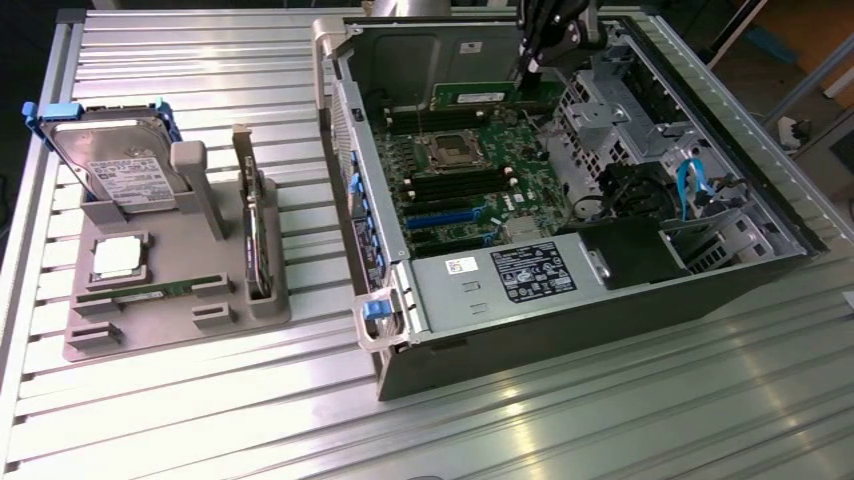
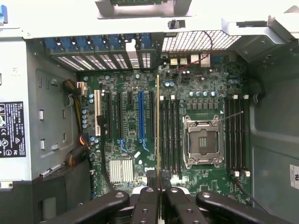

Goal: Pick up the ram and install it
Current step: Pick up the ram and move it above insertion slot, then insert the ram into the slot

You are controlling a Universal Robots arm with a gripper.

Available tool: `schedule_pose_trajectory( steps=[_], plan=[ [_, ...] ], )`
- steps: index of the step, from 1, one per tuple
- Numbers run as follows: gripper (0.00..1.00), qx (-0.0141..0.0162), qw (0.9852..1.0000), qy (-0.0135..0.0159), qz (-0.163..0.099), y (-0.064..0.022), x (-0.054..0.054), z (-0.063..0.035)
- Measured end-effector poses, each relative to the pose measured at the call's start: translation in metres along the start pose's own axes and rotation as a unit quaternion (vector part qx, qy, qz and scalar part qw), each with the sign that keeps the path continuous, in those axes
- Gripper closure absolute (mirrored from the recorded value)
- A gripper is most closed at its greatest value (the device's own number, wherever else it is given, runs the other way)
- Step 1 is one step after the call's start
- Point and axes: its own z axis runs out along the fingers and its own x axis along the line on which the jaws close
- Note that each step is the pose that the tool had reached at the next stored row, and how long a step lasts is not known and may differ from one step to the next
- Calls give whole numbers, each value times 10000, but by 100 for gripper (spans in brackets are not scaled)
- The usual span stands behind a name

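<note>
Exterior view first. In the upper centre of the frame, the black two-fingered gripper (image 1: pixel 531 66) hangs over the open dark-grey computer tower (image 1: pixel 574 345). It's pinched tight on the long, thin green ram stick (image 1: pixel 470 96), carried on edge, presumably so its contacts face the board. At the exterior view's left, a grey plastic parts holder (image 1: pixel 174 325) with a silver hard drive (image 1: pixel 120 175) sits on the ribbed aluminium table (image 1: pixel 601 430). The room beyond is too vague to name.

Wrist view now. The fingers (image 2: pixel 145 205) clamp the ram (image 2: pixel 158 126), which runs parallel to the black memory slots (image 2: pixel 170 135) beside the silver processor socket (image 2: pixel 202 140).
</note>
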Motion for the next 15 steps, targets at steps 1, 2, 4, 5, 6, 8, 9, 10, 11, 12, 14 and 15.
schedule_pose_trajectory(
  steps=[1, 2, 4, 5, 6, 8, 9, 10, 11, 12, 14, 15],
  plan=[
    [88, 0, 10000, 0, 0, 0, -7, 1],
    [88, 0, 10000, 0, 0, 0, -12, 1],
    [88, 0, 10000, 0, -1, 0, -12, 1],
    [88, 0, 10000, 0, 0, 0, -12, 1],
    [88, 0, 10000, 0, 0, 0, -12, 1],
    [88, 0, 10000, 0, 0, 0, -12, 1],
    [88, 0, 10000, 0, 0, 0, -12, 1],
    [88, 0, 10000, 0, -1, 0, -12, 1],
    [88, 0, 10000, 0, 0, 0, -12, 1],
    [88, 0, 10000, 0, 0, 0, -12, 1],
    [88, 0, 10000, 0, 0, 0, -12, 1],
    [88, 0, 10000, 0, 0, 0, -13, 1]
  ],
)
